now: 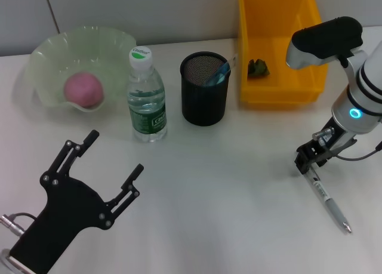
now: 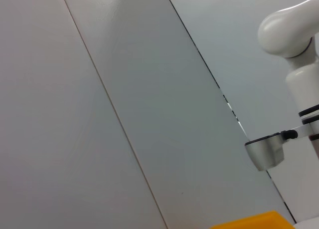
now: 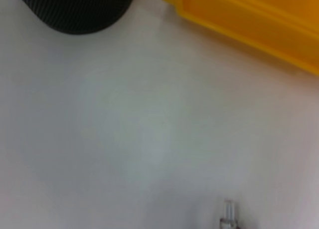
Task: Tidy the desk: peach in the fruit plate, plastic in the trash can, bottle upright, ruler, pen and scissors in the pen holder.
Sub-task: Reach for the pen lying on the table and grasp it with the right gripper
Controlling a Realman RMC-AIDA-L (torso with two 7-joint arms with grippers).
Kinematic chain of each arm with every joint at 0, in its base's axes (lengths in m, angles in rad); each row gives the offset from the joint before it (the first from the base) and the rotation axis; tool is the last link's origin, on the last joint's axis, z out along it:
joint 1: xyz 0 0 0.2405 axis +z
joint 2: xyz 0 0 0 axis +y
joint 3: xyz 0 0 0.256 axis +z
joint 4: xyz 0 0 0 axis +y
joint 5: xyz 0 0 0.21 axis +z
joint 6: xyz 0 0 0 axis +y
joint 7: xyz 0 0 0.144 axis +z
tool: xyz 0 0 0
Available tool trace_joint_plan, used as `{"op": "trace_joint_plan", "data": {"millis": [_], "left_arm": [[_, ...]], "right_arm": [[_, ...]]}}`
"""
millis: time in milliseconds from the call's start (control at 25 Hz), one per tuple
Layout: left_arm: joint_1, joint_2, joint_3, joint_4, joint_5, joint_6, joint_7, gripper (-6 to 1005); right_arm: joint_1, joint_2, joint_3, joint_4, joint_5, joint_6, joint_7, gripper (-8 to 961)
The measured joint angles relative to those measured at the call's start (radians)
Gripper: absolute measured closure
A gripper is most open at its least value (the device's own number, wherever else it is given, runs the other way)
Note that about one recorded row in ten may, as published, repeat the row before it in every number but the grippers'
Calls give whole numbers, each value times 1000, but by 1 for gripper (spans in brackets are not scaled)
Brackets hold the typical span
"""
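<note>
Right gripper [image 1: 306, 160]: was low on the right side of the table [image 1: 227, 190], sitting right at the upper end of the pen; honestly couldn't tell if its fingers were closed on it or just around it.
Pen [image 1: 327, 199]: lay flat on the table, slanting away from the gripper toward the near right edge; only its tip showed in the right wrist view [image 3: 228, 214].
Left gripper [image 1: 110, 181]: hung at the near left with its 2 black fingers spread wide, holding nothing.
Peach [image 1: 83, 89]: pink one, already in the fruit plate [image 1: 54, 53] at far left.
Bottle [image 1: 146, 98]: stood upright with its cap on, between the plate and the pen holder.
Pen holder [image 1: 205, 89]: black mesh cup, with something blue poking out of it.
Trash can [image 1: 280, 47]: yellow bin at the back right, with a dark green crumpled bit [image 1: 258, 67] inside.
</note>
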Motion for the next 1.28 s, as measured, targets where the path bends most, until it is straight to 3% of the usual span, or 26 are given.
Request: {"op": "trace_joint_plan", "data": {"millis": [480, 680, 920, 1120, 1280], "left_arm": [[0, 0, 1, 0, 0, -2, 0, 216], [-1, 0, 1, 0, 0, -2, 0, 216], [-2, 0, 1, 0, 0, -3, 0, 216], [4, 1, 1, -3, 0, -24, 0, 216], [4, 1, 1, -3, 0, -26, 0, 216]], "right_arm": [[10, -1, -28, 25, -6, 5, 0, 578], [-1, -1, -55, -27, -6, 1, 0, 707], [-35, -1, -46, -141, 0, -24, 0, 787], [-51, -1, -17, -191, 27, -50, 0, 944], [-48, -3, -14, -177, 32, -63, 0, 932]]}}
